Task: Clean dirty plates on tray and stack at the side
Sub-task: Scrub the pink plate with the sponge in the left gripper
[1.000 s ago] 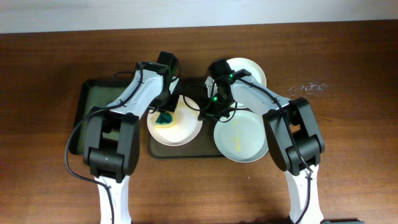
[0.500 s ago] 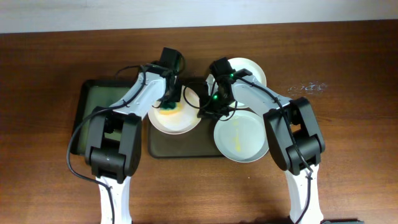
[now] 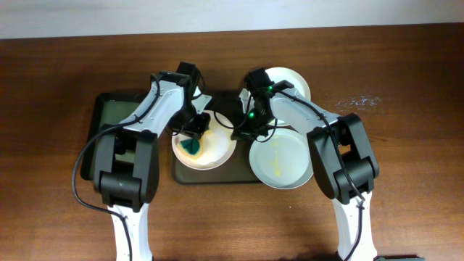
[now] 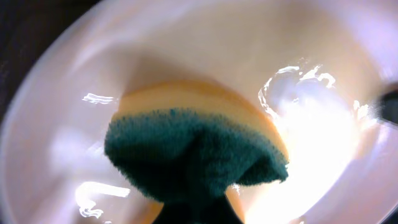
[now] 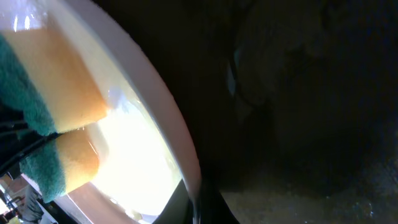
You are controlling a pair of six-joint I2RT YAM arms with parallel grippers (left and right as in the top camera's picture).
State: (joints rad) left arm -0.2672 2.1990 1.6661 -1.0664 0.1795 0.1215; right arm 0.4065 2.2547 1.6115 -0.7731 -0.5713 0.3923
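A white plate (image 3: 215,154) lies on the left half of the dark olive-brown tray (image 3: 210,176). My left gripper (image 3: 194,133) is shut on a green-and-yellow sponge (image 3: 191,146) and presses it onto this plate. The left wrist view shows the sponge (image 4: 193,149) on the glossy plate (image 4: 217,43). My right gripper (image 3: 238,133) is shut on the plate's right rim (image 5: 168,118), its fingers (image 5: 196,208) either side of the edge. A pale plate with a yellow smear (image 3: 283,163) sits on the tray's right end. A white plate (image 3: 293,81) lies behind it.
A smaller black tray with a greenish inside (image 3: 109,119) stands at the left, beside the left arm. Both arms cross over the middle of the brown table. The dark tray floor (image 5: 311,124) fills the right of the right wrist view.
The left gripper pushed the sponge toward the plate's far edge, then drew it back toward the near left. The right gripper stayed on the rim.
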